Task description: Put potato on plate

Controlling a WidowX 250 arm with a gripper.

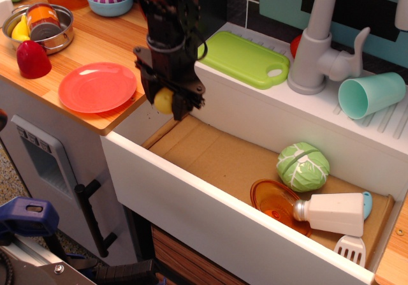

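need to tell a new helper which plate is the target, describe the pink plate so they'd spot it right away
Start at the wooden countertop left of the open white drawer. The plate lies flat near the counter's front edge, just left of the robot's hand, which holds the yellow potato. It is the only flat coral-pink disc there; the red cup beside it is domed, and the steel pot behind is deep.

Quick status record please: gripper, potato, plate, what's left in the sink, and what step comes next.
gripper: jaws shut on the potato, raised above the left end of the sink
potato: yellow, held in the air, clear of the sink floor
plate: pink, on the wooden counter left of the gripper, nothing on it
sink: holds cabbage, orange dish, white bottle, spatula
next step: probably carry the potato left over the plate and release
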